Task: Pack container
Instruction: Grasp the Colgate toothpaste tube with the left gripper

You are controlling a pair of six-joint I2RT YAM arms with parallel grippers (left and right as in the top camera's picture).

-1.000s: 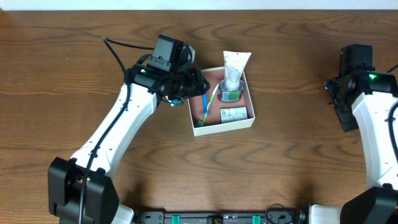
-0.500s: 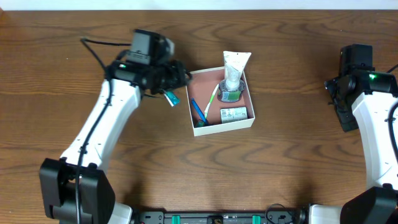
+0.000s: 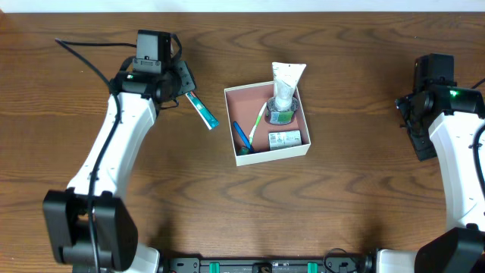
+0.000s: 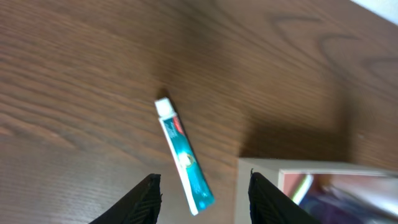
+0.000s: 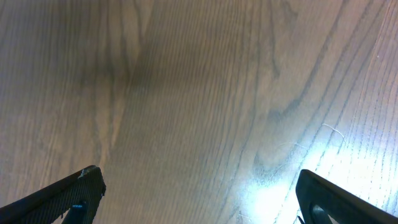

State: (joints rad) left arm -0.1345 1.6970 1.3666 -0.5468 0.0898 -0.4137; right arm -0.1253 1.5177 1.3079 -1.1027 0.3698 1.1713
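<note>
Currently left gripper (image 4: 204, 184), fingers apart, hovers over teal toothpaste tube (image 4: 183, 155) beside container (image 3: 273, 152); next, lower and clamp. Right gripper (image 5: 199, 193) splayed, idle.

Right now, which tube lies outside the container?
The small teal toothpaste tube, on the table left of the container; the white tube stands inside.

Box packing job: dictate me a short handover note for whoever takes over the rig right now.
Left gripper: open, empty, close to the teal tube, which lies on the table just left of the box.
Right gripper: open, empty, over bare wood at the right, far from the box.
Already in the box: white tube, blue toothbrush, green toothbrush, jar, small carton.
Left to do: put the teal tube in the box.
</note>
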